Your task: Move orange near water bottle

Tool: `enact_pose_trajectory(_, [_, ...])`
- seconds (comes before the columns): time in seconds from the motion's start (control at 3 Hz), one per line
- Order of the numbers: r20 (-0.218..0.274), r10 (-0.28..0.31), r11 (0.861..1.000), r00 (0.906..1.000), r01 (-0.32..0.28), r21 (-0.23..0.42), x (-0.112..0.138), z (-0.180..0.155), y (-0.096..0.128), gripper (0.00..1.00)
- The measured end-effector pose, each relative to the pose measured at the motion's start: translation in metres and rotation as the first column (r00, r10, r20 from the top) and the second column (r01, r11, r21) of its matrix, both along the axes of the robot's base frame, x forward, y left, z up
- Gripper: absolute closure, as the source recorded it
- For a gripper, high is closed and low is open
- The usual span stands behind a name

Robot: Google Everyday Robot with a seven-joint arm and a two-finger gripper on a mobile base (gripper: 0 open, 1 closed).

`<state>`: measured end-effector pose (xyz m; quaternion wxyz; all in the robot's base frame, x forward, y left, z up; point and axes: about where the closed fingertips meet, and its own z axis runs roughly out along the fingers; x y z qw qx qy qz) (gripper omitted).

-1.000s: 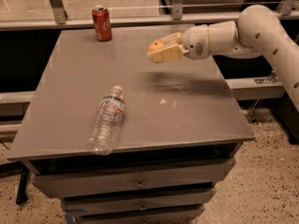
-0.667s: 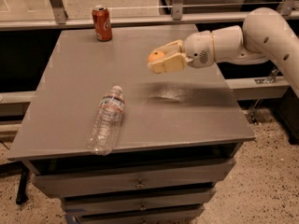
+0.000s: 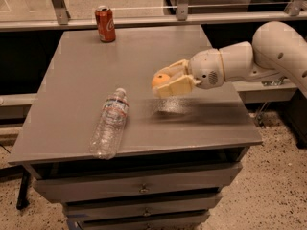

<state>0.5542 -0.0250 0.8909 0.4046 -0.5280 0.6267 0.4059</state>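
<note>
The orange is a small round fruit held between the cream fingers of my gripper, a little above the grey table, right of centre. The gripper is shut on it; most of the fruit is hidden by the fingers. The water bottle lies on its side near the table's front left, its white cap pointing to the back right, toward the gripper. The gripper is a short way to the right of the bottle's cap.
A red soda can stands at the table's back left. My white arm reaches in from the right. Drawers are below the tabletop. A metal railing runs behind the table.
My gripper has carried the orange from the back right of the table forward, closer to the bottle. The bottle and the can have not moved.
</note>
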Motion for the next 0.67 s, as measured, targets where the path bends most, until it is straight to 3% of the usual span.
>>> enact_pose_trajectory(0.67, [-0.04, 0.037, 0.999, 0.9985, -0.037, 0.01, -0.031, -0.01, 0.017, 1.0])
